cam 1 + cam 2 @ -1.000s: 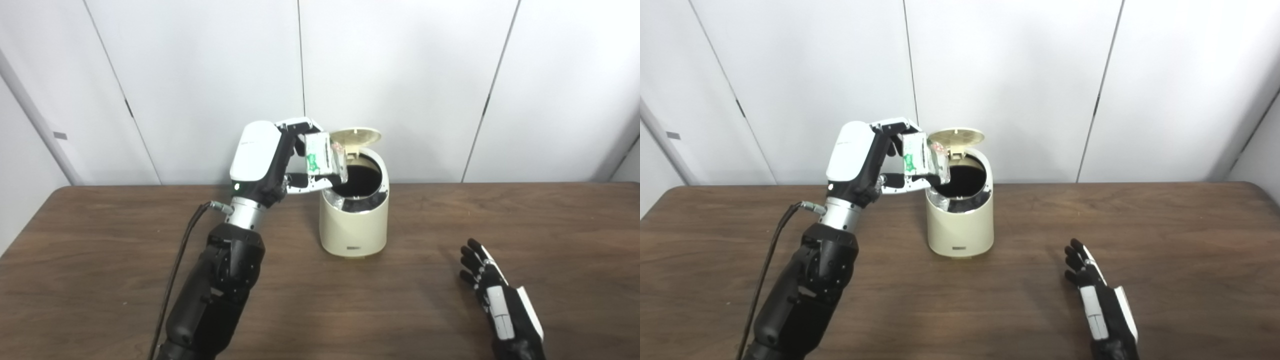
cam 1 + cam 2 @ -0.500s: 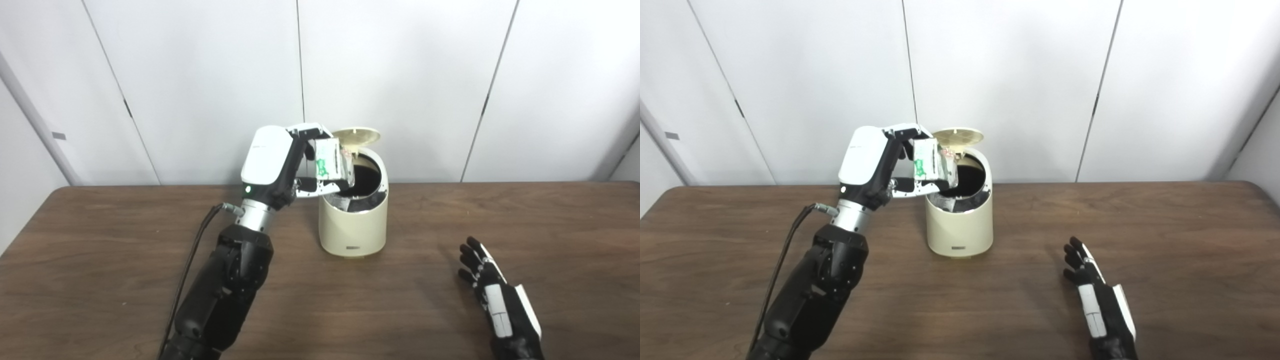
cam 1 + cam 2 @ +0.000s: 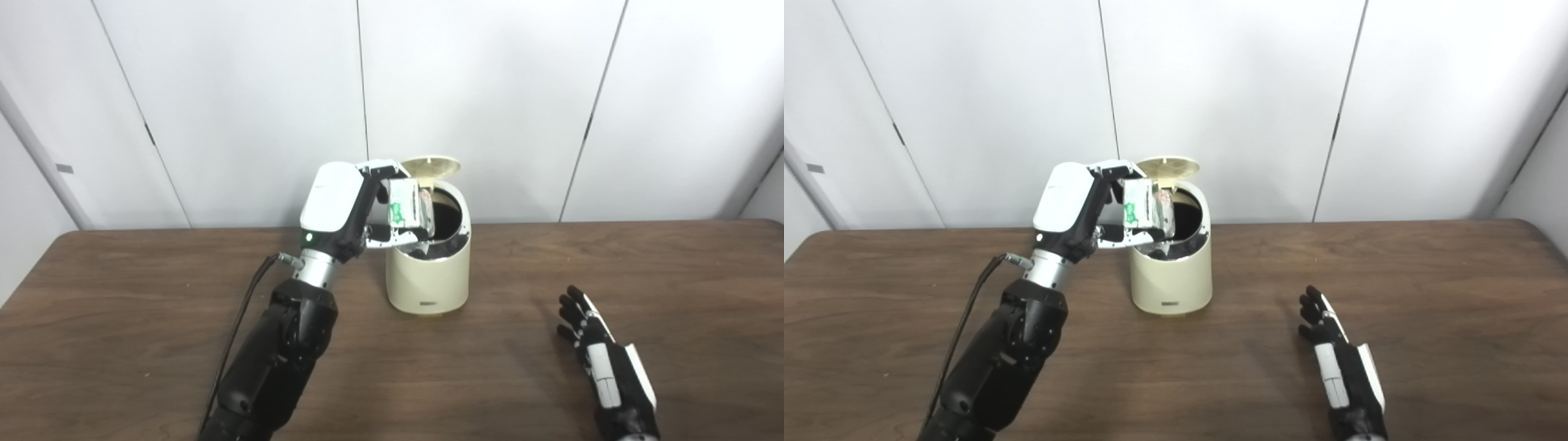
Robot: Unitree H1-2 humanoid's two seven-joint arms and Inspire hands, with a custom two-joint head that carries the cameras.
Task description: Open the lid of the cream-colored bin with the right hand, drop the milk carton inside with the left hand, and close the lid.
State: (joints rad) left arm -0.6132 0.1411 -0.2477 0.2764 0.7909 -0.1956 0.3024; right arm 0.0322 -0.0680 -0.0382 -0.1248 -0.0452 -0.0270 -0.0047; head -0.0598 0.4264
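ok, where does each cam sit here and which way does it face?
Left eye view: on the head, looking forward and down at the table and bin; both arms enter from the bottom edge.
Right eye view: beside it, slightly to the right, same aim; same arms show.
Shared: left hand holding the milk carton over the open bin, lid up, right hand open just above the table.

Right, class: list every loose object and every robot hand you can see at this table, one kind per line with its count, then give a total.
Bins: 1, the cream-colored bin with its lid up
Milk cartons: 1, the milk carton held at the bin's mouth
Robot hands: 2, the left hand and the right hand
Total: 4
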